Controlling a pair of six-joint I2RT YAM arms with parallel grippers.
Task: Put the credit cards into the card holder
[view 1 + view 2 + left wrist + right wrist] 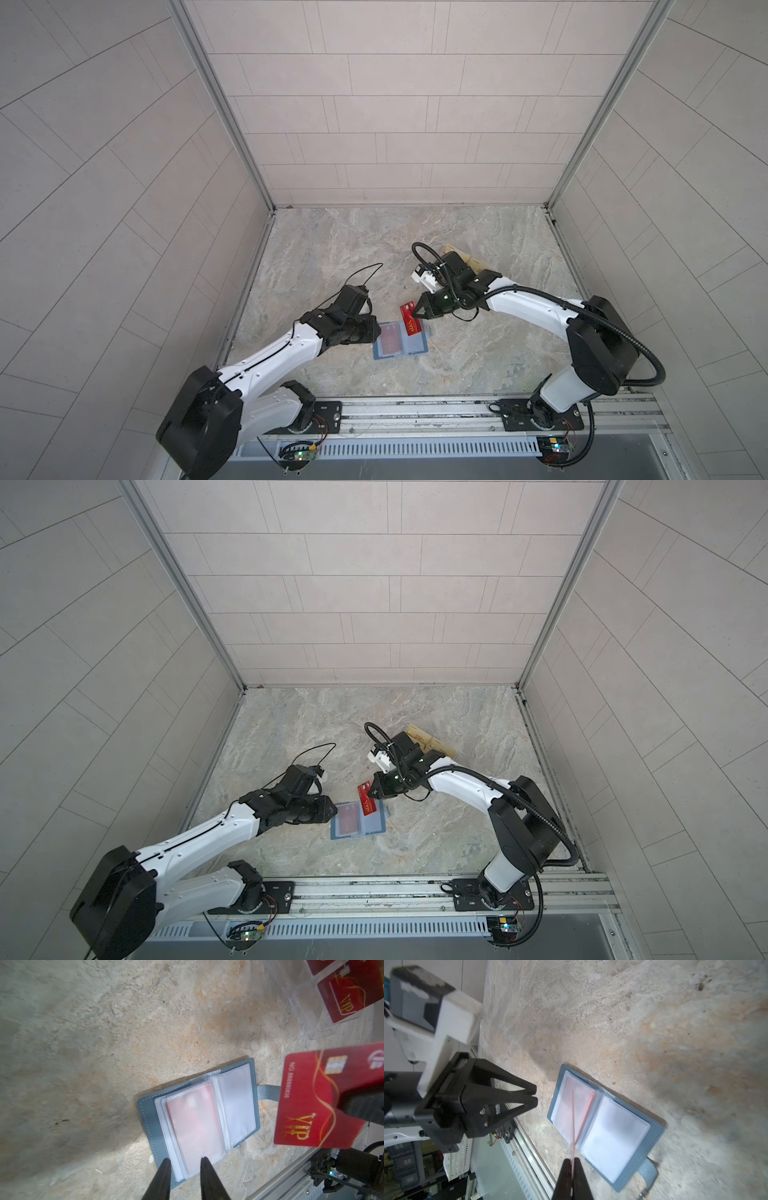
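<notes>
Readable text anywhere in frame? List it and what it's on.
"VIP": held red card, gripped in the right tool.
"NO 8888…0835", middle digits blurred: along the same card's edge.
"VIP": second red card, in the clear rack.
White logo on the held red card: cut off at the frame edge, unreadable.
</notes>
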